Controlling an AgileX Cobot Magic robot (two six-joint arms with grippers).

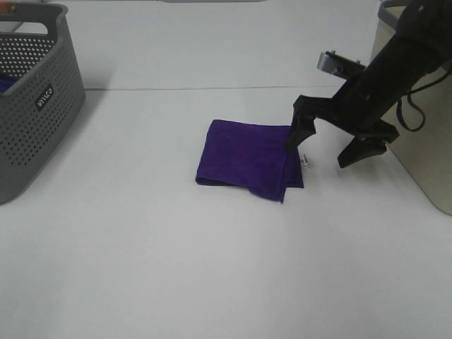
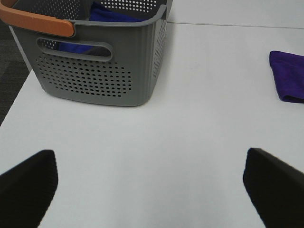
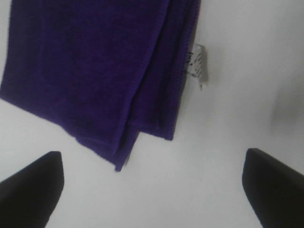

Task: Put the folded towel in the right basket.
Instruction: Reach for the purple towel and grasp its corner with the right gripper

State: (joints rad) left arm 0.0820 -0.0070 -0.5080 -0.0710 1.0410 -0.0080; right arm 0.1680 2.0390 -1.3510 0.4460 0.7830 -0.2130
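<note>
1 folded towel (image 1: 247, 159) on table (image 1: 212, 268), right end effector (image 1: 318, 155) spread wide

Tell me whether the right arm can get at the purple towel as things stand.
Probably yes: the right gripper is open at the purple towel's right edge, with nothing between them.

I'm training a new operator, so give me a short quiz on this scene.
1. True or false: the towel lies inside the right basket.
2. The right arm's fingers are: A open, near the towel; B shut on the towel; C shut on nothing.
3. Fill in: the grey basket has a handle coloured ____.
Key: 1 false; 2 A; 3 orange.
</note>
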